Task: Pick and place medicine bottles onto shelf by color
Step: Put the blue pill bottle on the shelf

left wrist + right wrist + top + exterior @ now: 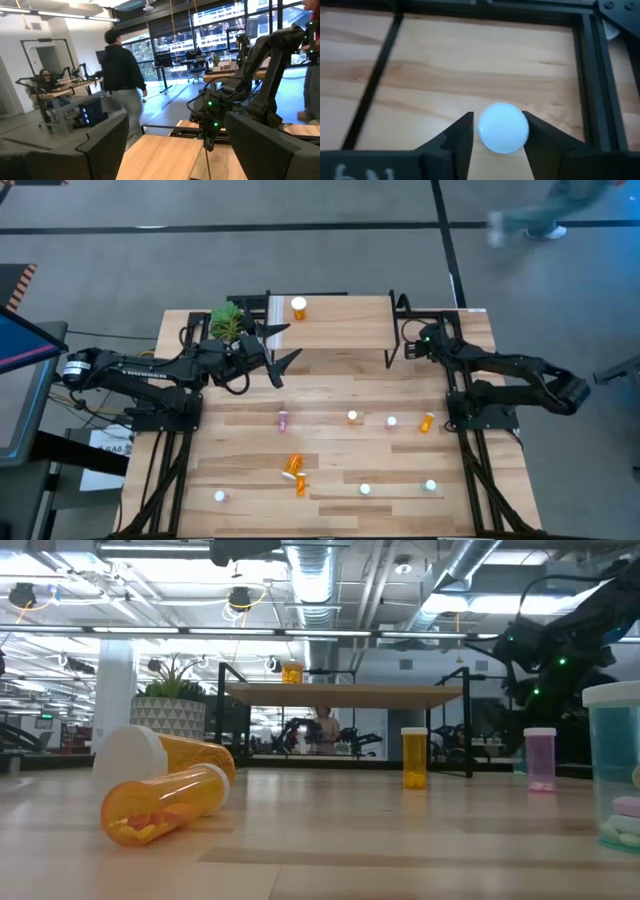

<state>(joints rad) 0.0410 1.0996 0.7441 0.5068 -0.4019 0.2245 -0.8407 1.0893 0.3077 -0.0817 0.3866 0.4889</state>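
Your right gripper [498, 131], lower centre of its wrist frame, brackets a white-capped bottle [502, 127] (grip unconfirmed); left gripper [283, 346] wide open. Next: confirm contact.

High view: overhead, straight down, whole table [330, 450] and both arms. Low view: tabletop level, facing across to shelf [345, 693] and room behind; near bottles loom large. Left wrist view: faces level over shelf toward room. Right wrist view: close, downward onto white cap [503, 127]. High and low views share shelf.
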